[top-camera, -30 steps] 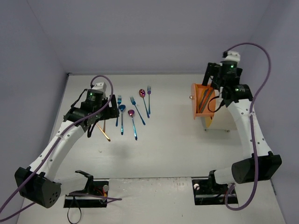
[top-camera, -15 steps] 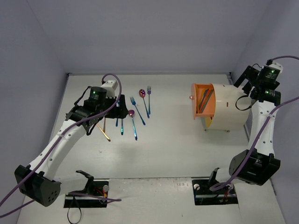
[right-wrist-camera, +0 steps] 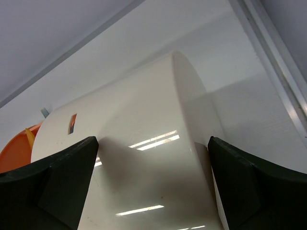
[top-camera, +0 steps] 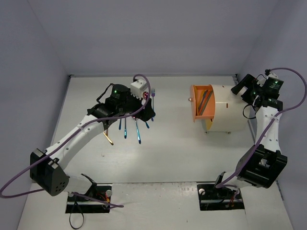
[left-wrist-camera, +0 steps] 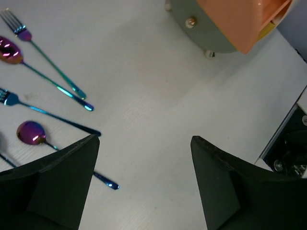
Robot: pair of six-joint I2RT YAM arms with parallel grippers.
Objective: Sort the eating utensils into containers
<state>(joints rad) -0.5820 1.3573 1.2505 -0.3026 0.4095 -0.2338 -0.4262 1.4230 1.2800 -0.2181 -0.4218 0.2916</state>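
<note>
Left hand [left-wrist-camera: 144, 143] spread over shiny blue-purple metal cutlery [left-wrist-camera: 31, 132] centre-left; right hand [right-wrist-camera: 152, 143] spread behind white cylinder cabinet [top-camera: 232, 115]

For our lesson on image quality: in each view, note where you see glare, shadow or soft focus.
Right wrist view: bright glare streaks cross the white cabinet. Left wrist view: the utensils look sharp, with a coloured sheen. Top view: even light, with only faint soft shadows on the table.

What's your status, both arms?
Left end effector open, empty, above loose utensils. Right end effector open, at cabinet rear. Drawer pulled out, utensils inside. Nothing blocking it.
</note>
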